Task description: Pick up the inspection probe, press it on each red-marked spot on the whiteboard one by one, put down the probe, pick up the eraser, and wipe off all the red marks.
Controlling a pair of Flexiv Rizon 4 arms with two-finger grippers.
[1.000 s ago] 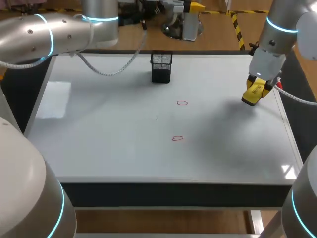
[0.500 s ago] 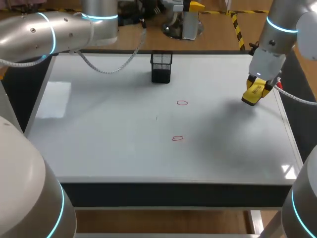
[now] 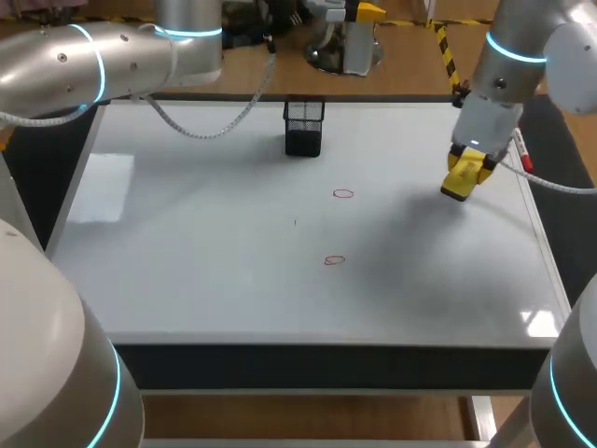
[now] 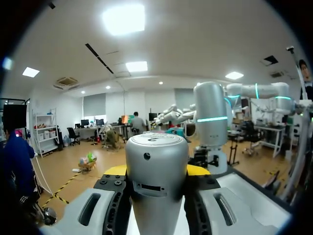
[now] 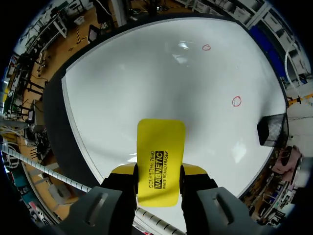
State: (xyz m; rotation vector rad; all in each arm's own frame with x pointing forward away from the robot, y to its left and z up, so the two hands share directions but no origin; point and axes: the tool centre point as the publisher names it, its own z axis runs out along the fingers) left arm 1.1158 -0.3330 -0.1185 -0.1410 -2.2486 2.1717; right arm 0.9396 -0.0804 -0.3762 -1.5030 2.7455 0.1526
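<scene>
My right gripper [image 3: 459, 183] is shut on the yellow eraser [image 3: 464, 174] and hovers over the right part of the whiteboard [image 3: 187, 243]. Two small red circles are drawn near the board's middle, one [image 3: 343, 194] left of the eraser and one [image 3: 334, 260] nearer the front. In the right wrist view the eraser [image 5: 161, 142] sticks out between the fingers of that gripper [image 5: 159, 172], with both red marks [image 5: 236, 101] [image 5: 206, 47] ahead on the board. In the left wrist view my left gripper [image 4: 157, 171] is shut on the silver cylindrical probe [image 4: 156, 200], pointing out into the room.
A black mesh holder [image 3: 304, 126] stands at the back middle of the board and also shows in the right wrist view [image 5: 271, 129]. My left arm [image 3: 93, 56] stretches along the back left corner, its gripper at the top of the head view.
My right gripper has carried the eraser a little to the left. The left arm has stayed put.
</scene>
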